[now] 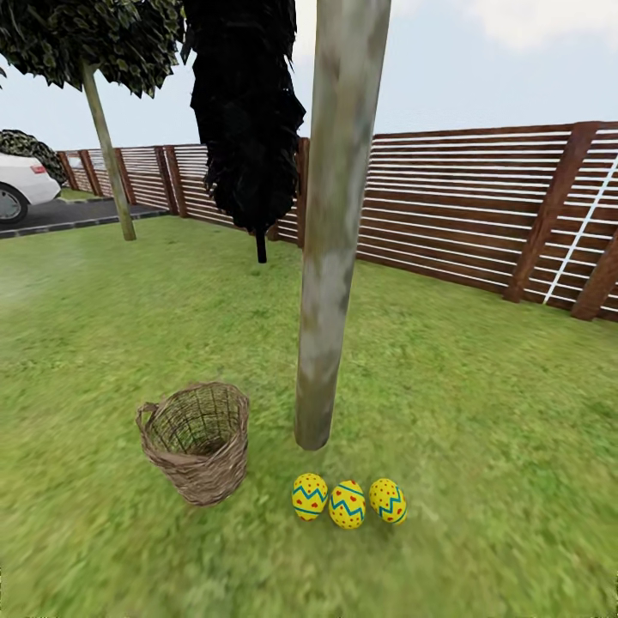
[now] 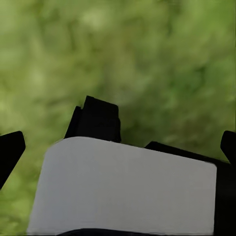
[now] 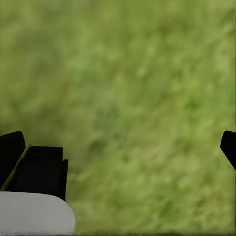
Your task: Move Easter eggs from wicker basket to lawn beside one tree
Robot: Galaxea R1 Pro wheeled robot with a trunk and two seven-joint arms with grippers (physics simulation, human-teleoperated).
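Three eggs (image 1: 348,502) lie in a row on the grass (image 1: 481,386) just in front of the tree (image 1: 335,257), side by side and nearly touching; the basket (image 1: 197,442) stands upright near the tree, beside the eggs, with nothing seen inside; the left pincer (image 2: 118,147) and right pincer (image 3: 118,147) hang over blurry grass, each with its fingers wide apart, gripping nothing.
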